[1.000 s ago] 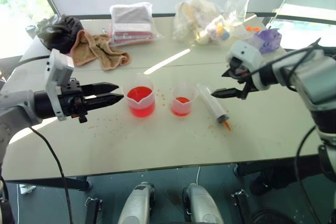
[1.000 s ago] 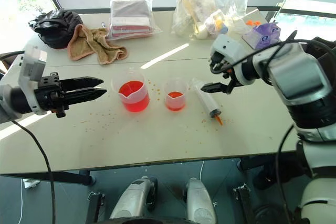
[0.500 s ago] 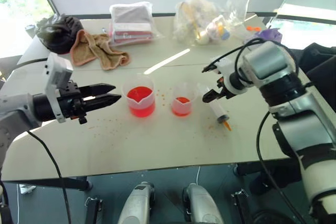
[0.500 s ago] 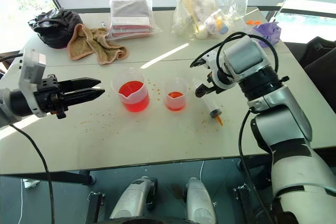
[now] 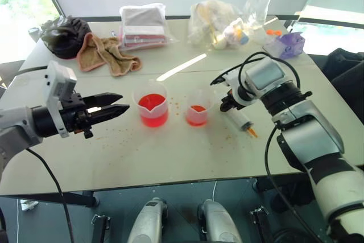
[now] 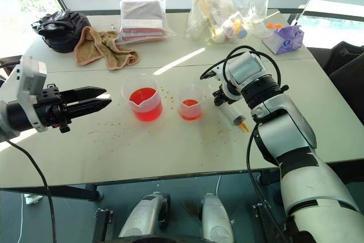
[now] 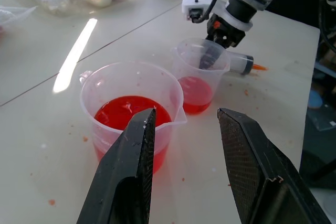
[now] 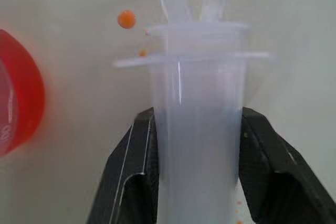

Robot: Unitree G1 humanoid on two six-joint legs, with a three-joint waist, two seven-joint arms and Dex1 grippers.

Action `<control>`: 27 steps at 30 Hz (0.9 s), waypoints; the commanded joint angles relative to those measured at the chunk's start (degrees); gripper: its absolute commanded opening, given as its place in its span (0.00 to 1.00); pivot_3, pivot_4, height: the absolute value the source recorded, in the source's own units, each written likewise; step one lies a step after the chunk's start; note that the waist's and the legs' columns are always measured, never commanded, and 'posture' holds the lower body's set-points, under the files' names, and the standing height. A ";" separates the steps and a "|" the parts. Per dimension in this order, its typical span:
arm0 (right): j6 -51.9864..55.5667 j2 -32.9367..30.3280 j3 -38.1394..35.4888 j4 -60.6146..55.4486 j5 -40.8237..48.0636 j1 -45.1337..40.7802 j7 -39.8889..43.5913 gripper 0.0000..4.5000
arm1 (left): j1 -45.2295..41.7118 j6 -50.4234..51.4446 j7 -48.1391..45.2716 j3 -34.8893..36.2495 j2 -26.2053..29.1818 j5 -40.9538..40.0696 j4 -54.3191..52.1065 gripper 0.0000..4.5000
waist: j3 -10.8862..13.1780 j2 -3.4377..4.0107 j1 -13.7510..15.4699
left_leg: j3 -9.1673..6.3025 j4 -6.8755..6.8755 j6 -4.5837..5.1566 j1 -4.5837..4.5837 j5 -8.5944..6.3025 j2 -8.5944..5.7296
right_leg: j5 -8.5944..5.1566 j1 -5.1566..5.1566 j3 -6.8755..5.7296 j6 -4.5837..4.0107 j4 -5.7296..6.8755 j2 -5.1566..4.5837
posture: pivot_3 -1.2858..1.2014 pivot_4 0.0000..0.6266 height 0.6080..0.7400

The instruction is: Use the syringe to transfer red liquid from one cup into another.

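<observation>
Pale and speckled with red-orange drops, your bench carries everything the job needs, with bagged clutter and a towel pushed to the far side. Your right hand is down at the bench with its two black fingers clenched on either side of the syringe, gripping the clear barrel just below the flange where the plunger enters; the syringe lies flat on the bench, its orange tip pointing toward you. Just beside that hand, on its left, stands the smaller cup with a shallow layer of red liquid in the bottom. Next along sits the spouted beaker, holding noticeably more red liquid. Further left, your left hand hovers above the bench, released, its fingers parted and aimed toward the beaker, near it but touching nothing. As for progress, you look to be at the very start of a transfer cycle: the grasp is made, but the barrel appears empty and the syringe is not yet lifted. Left to do, by my reading: raise it, dip the tip in the beaker, draw, carry across, and discharge into the smaller cup.
</observation>
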 commanded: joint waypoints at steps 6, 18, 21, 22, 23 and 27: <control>-5.91 -4.21 -10.31 -5.55 -2.70 0.28 -7.55 0.31 | -2.89 -1.40 -0.81 0.49 1.06 0.41 1.19 0.43 | 0.03 0.05 0.36 | 0.00 -0.01 -0.01 -0.09 0.00 -0.01 | 0.00 -0.09 0.00 0.00 -0.01 -0.01 | 0.52 0.24 0.97; -39.86 5.79 -35.08 -28.47 14.23 1.36 -5.61 0.31 | -17.75 -1.69 -1.87 -3.00 1.99 2.46 11.60 0.43 | 0.06 0.08 -1.40 | 0.05 -0.06 0.00 -0.08 0.00 0.20 | 0.04 -0.13 0.04 0.09 0.08 0.31 | 0.52 0.24 0.97; -44.26 12.69 -34.83 -34.52 18.05 5.35 -4.77 0.31 | -19.16 -0.92 -1.75 -3.01 2.60 2.49 11.90 0.43 | 0.05 0.07 -1.35 | 0.05 -0.05 0.00 -0.08 0.01 0.20 | 0.04 -0.16 0.06 0.09 0.16 0.30 | 0.52 0.24 0.97; -46.03 14.83 -34.09 -35.94 18.68 6.66 -4.26 0.31 | -19.30 -0.70 -1.80 -2.79 2.91 2.47 11.93 0.43 | 0.06 0.08 -1.33 | 0.02 -0.04 0.00 -0.08 0.01 0.20 | 0.04 -0.14 0.06 0.09 0.16 0.29 | 0.52 0.24 0.97; -47.16 17.76 -33.48 -36.81 19.49 8.06 -4.68 0.31 | -19.22 -0.29 -1.72 -2.31 3.39 2.32 11.73 0.43 | 0.06 0.08 -1.33 | 0.02 -0.04 0.00 -0.08 0.01 0.19 | 0.04 -0.15 0.06 0.09 0.16 0.29 | 0.52 0.24 0.97; -53.25 24.29 -29.19 -38.30 18.02 13.36 -4.63 0.31 | -18.86 1.22 -0.72 -0.36 4.76 1.94 11.50 0.43 | 0.05 0.07 -1.16 | 0.00 0.00 -0.04 -0.09 0.03 0.17 | 0.05 -0.16 0.06 0.09 0.23 0.26 | 0.52 0.24 0.97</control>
